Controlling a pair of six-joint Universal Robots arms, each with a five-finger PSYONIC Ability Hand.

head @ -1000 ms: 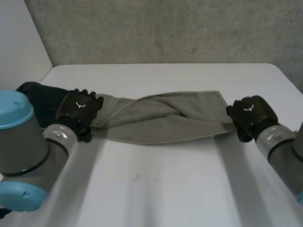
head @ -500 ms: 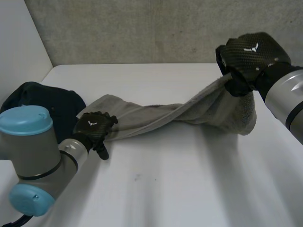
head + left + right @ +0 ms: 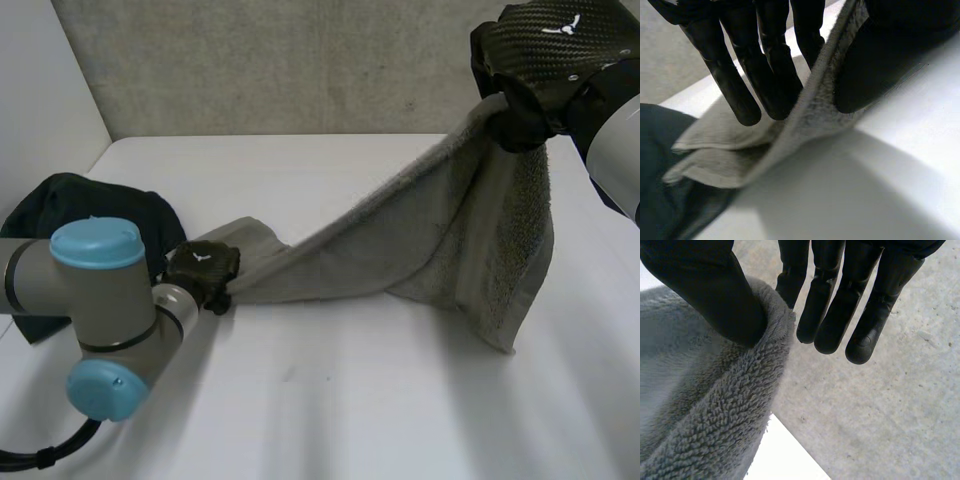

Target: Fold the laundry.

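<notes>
A grey towel (image 3: 430, 230) stretches from the table up to the right. My left hand (image 3: 203, 265) rests low on the table at the towel's left end. In the left wrist view, the left hand (image 3: 770, 65) pinches the towel's edge (image 3: 810, 115) between straight fingers and the thumb (image 3: 880, 65). My right hand (image 3: 545, 60) is raised high at the far right, holding the towel's other end, which hangs down below it. In the right wrist view, the thumb (image 3: 715, 290) of the right hand (image 3: 835, 300) presses the thick towel edge (image 3: 705, 405).
A dark garment (image 3: 60, 205) lies bunched at the table's left edge, just behind my left arm, and it lies under the towel's end (image 3: 660, 165) in the left wrist view. The white table (image 3: 350, 400) ends at a grey wall behind.
My right hand has lifted the towel's right end from the table to high in the air. My left hand has closed on the left end and moved down to the table.
</notes>
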